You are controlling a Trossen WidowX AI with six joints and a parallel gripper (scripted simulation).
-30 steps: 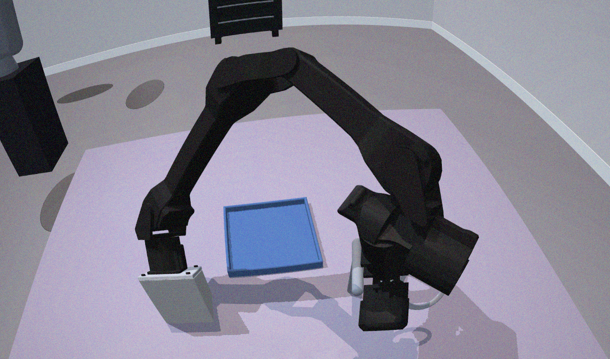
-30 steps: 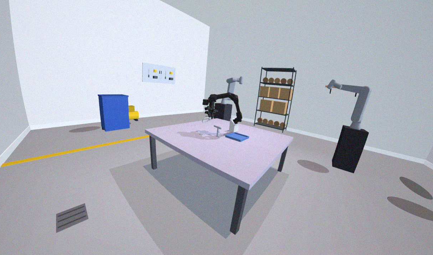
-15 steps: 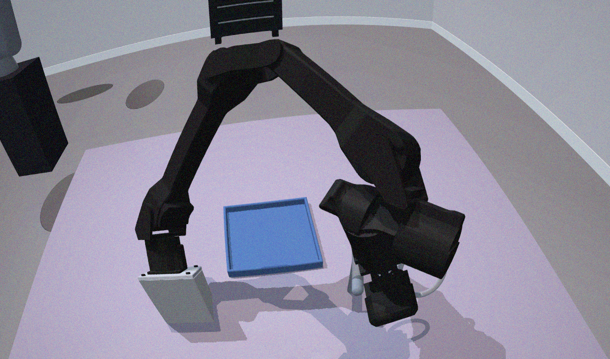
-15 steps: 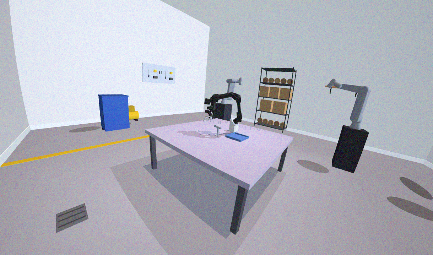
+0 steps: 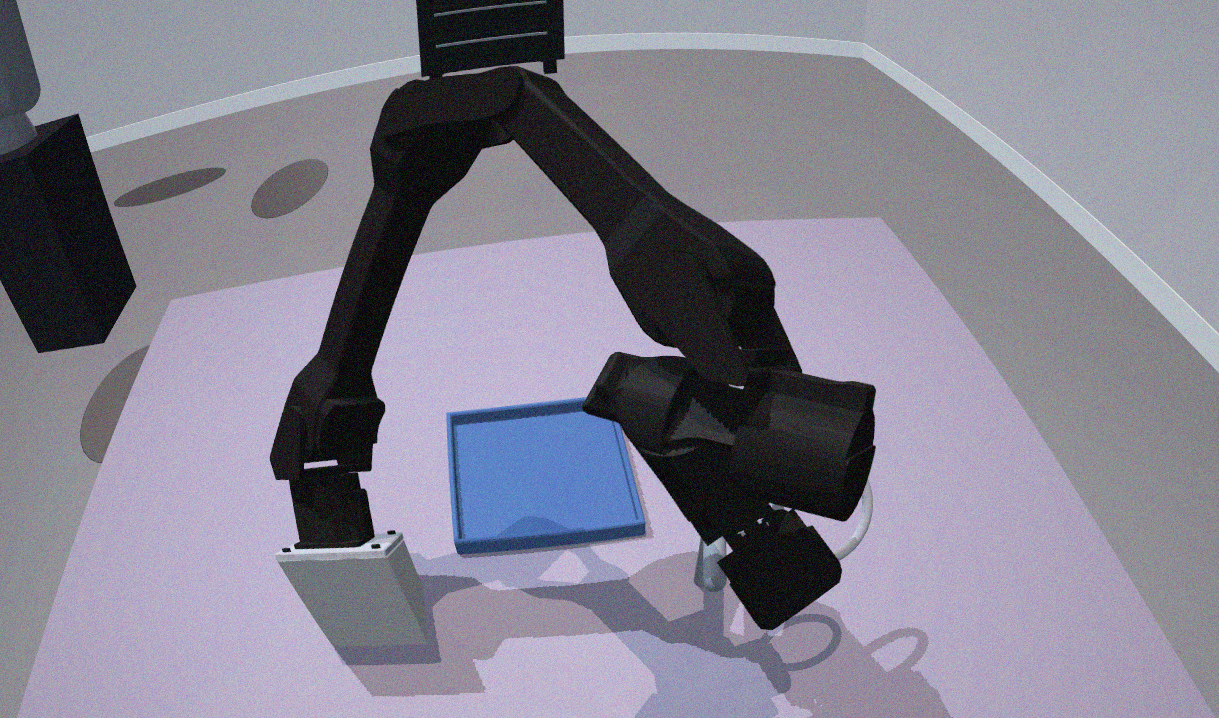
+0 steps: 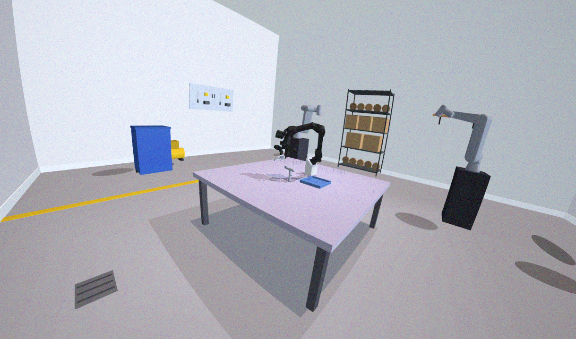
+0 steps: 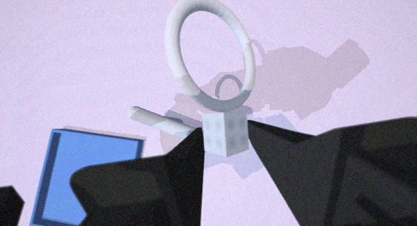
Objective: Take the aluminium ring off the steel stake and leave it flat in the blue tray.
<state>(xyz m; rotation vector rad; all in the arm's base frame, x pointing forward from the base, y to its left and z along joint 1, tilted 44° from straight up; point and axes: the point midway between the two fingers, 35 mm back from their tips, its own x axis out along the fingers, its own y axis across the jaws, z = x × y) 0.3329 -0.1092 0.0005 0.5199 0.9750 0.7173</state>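
My gripper (image 7: 223, 128) is shut on the ring's square tab (image 7: 226, 129) in the wrist view. The pale aluminium ring (image 7: 174, 47) (image 5: 865, 513) (image 6: 281, 157) extends beyond the fingertips, tilted and off the table. Nothing passes through its opening. The steel stake (image 6: 289, 176) stands upright; its cross-bar (image 6: 288, 168) (image 5: 711, 571) (image 7: 149, 118) is beside the ring, partly behind the left finger in the wrist view. In the top view the arm hides the fingertips and most of the stake. The blue tray (image 5: 551, 541) (image 6: 310, 184) (image 7: 47, 178) lies flat with nothing in it.
The light grey arm base (image 5: 354, 598) (image 6: 310, 168) stands on the pink-lilac table (image 5: 229, 384) (image 6: 323, 215). The tray is between the base and the stake in the top view. A shelf (image 6: 370, 130) and other robots stand away from the table.
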